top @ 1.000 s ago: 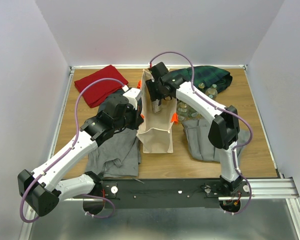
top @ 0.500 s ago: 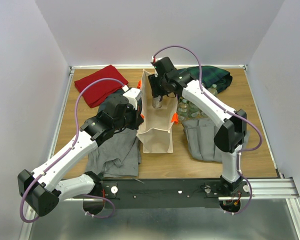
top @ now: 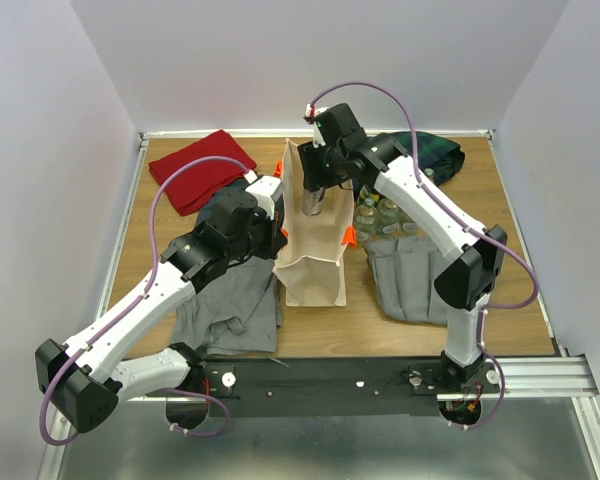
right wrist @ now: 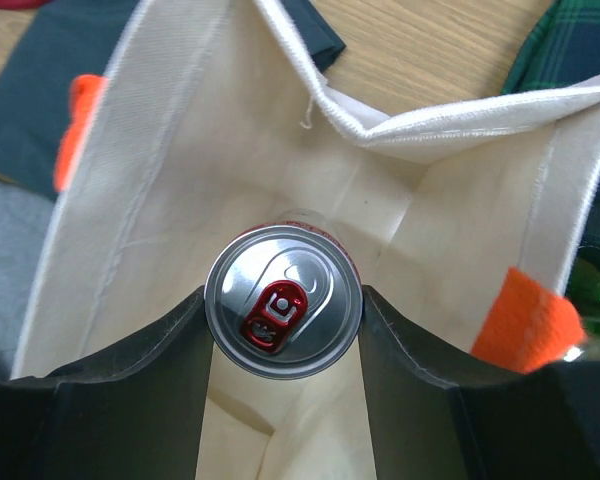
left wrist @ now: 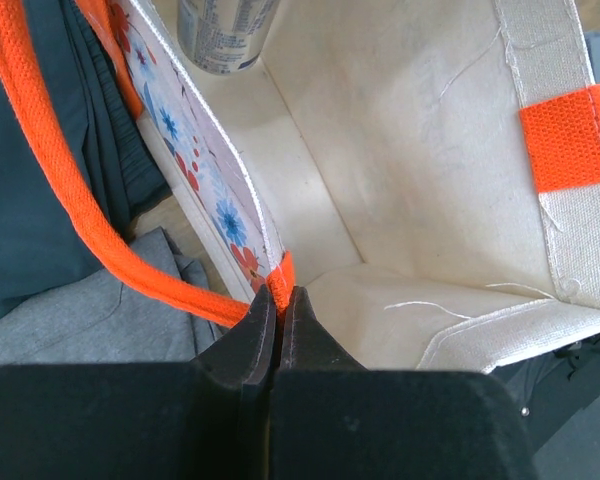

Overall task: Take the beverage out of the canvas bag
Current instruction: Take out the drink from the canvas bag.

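Observation:
The beige canvas bag [top: 313,262] stands open mid-table, with orange handles. My left gripper [top: 278,228] is shut on the bag's left rim where the orange handle [left wrist: 80,210] is sewn on, as the left wrist view [left wrist: 278,296] shows. My right gripper [top: 316,180] is shut on a silver beverage can [top: 313,203] with a red pull tab. The can hangs upright over the bag's far end, its lower part still below the rim. In the right wrist view the can top [right wrist: 283,313] sits between both fingers above the bag's inside [right wrist: 150,190]. The can's bottom also shows in the left wrist view [left wrist: 225,35].
A red cloth [top: 200,165] lies far left. Grey garments lie left [top: 228,308] and right [top: 412,280] of the bag. A dark plaid cloth [top: 430,150] and several bottles [top: 380,215] lie to the bag's right. White walls surround the table.
My right gripper has risen and shifted slightly right, lifting the can up from inside the bag. My left gripper has kept its hold on the bag's rim.

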`<state>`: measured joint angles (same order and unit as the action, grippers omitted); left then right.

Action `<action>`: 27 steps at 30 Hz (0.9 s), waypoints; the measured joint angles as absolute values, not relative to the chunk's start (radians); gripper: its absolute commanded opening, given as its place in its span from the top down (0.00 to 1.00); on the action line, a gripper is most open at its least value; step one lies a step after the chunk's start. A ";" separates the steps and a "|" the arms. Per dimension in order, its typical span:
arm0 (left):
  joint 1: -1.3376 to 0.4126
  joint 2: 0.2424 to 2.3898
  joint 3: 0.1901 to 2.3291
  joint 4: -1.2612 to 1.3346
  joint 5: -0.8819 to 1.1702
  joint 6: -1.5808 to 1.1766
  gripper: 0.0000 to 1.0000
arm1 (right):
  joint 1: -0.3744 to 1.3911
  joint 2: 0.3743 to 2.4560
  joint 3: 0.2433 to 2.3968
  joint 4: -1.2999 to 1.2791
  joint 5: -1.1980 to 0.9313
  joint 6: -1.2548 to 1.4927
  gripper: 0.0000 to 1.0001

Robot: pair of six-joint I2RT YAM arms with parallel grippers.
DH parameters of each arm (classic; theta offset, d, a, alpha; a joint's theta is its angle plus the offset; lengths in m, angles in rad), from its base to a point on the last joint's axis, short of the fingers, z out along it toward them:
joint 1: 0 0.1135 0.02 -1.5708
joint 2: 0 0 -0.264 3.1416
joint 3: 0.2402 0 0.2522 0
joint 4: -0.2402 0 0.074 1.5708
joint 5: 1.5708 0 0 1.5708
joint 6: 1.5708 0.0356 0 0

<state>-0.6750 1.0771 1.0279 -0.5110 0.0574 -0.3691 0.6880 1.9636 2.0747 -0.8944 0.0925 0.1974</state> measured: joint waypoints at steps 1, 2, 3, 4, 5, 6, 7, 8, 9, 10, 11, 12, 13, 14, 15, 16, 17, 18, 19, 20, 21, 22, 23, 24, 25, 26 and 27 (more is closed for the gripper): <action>-0.675 1.077 1.028 -0.511 0.057 -0.371 0.88 | 0.688 1.955 2.081 -0.901 0.084 0.194 0.99; -0.675 1.077 1.028 -0.511 0.057 -0.372 0.84 | 0.688 1.947 2.090 -0.913 0.074 0.189 0.99; -0.675 1.077 1.028 -0.511 0.057 -0.373 0.82 | 0.688 1.940 2.096 -0.918 0.067 0.187 0.99; -0.675 1.077 1.028 -0.511 0.057 -0.372 0.77 | 0.688 1.933 2.101 -0.924 0.060 0.184 0.99; -0.675 1.077 1.028 -0.511 0.057 -0.375 0.72 | 0.688 1.925 2.107 -0.930 0.053 0.182 0.99; -0.675 1.077 1.028 -0.511 0.057 -0.375 0.70 | 0.688 1.921 2.107 -0.931 0.051 0.181 0.99; -0.675 1.077 1.028 -0.511 0.057 -0.377 0.70 | 0.688 1.911 2.109 -0.936 0.044 0.179 0.99; -0.675 1.077 1.028 -0.511 0.057 -0.378 0.69 | 0.688 1.906 2.109 -0.939 0.041 0.178 0.99; -0.675 1.077 1.028 -0.512 0.057 -0.381 0.66 | 0.688 1.900 2.109 -0.942 0.038 0.177 0.99; -0.675 1.077 1.028 -0.513 0.057 -0.382 0.55 | 0.688 1.889 2.109 -0.947 0.035 0.175 0.99; -0.675 1.077 1.028 -0.514 0.057 -0.383 0.53 | 0.688 1.885 2.109 -0.949 0.034 0.174 0.99; -0.675 1.075 1.028 -0.515 0.057 -0.385 0.51 | 0.688 1.877 2.109 -0.952 0.033 0.174 0.99; -0.675 1.070 1.028 -0.515 0.057 -0.390 0.43 | 0.688 1.868 2.109 -0.955 0.032 0.174 0.99; -0.675 1.063 1.028 -0.515 0.057 -0.391 0.39 | 0.688 1.861 2.109 -0.957 0.031 0.174 0.99; -0.675 1.057 1.027 -0.514 0.056 -0.391 0.34 | 0.688 1.855 2.109 -0.960 0.031 0.174 0.99; -0.675 1.046 1.026 -0.514 0.056 -0.394 0.26 | 0.688 1.846 2.109 -0.962 0.031 0.174 0.99; -0.675 1.036 1.026 -0.514 0.056 -0.394 0.23 | 0.688 1.839 2.109 -0.965 0.031 0.174 0.99; -0.675 1.031 1.026 -0.514 0.056 -0.395 0.21 | 0.688 1.835 2.110 -0.966 0.031 0.174 0.99; -0.675 1.023 1.026 -0.513 0.056 -0.398 0.17 | 0.688 1.829 2.111 -0.969 0.031 0.174 0.99; -0.675 1.017 1.026 -0.513 0.056 -0.397 0.15 | 0.688 1.825 2.112 -0.971 0.031 0.174 0.99; -0.675 1.016 1.026 -0.512 0.056 -0.398 0.14 | 0.688 1.821 2.114 -0.975 0.031 0.175 0.99; -0.675 1.016 1.026 -0.512 0.056 -0.400 0.12 | 0.688 1.819 2.116 -0.977 0.032 0.175 0.99; -0.675 1.016 1.026 -0.512 0.056 -0.402 0.11 | 0.688 1.814 2.122 -0.981 0.032 0.174 0.99; -0.675 1.016 1.026 -0.513 0.056 -0.402 0.07 | 0.688 1.811 2.122 -0.981 0.032 0.175 0.99; -0.675 1.016 1.026 -0.512 0.056 -0.403 0.05 | 0.688 1.804 2.123 -0.982 0.032 0.175 0.99; -0.675 1.016 1.026 -0.512 0.056 -0.404 0.04 | 0.688 1.801 2.124 -0.982 0.032 0.175 0.99; -0.675 1.016 1.026 -0.512 0.056 -0.405 0.03 | 0.688 1.796 2.124 -0.982 0.032 0.175 0.99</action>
